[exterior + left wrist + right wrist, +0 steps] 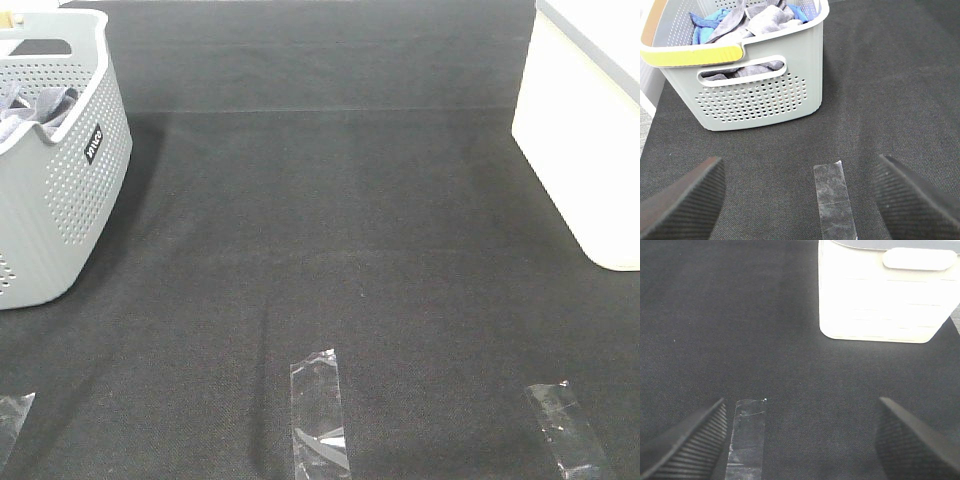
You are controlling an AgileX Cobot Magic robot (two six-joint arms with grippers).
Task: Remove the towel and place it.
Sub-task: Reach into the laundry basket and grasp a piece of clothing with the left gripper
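The left pincer (799,162) stands wide open and empty, well above the black mat (890,75), with its jaws turned toward the grey basket (760,100) that sits near it at the left side of the table. The towel (765,20) lies crumpled inside this basket, mixed with a bright blue cloth (705,25), so I judge that the first step, reaching in, is not yet begun. To do it well, the pincer should move over the rim, come down on a raised grey fold away from the blue cloth, and close on enough fabric to lift it free. Further right, the right pincer (801,402) is also fully open and holds nothing, and it faces a white bin (875,300). The left wrist view shows the cloths clearly. The high camera gives only a small grey corner of them and shows neither pincer, and only the right wrist view shows the bin's whole front.
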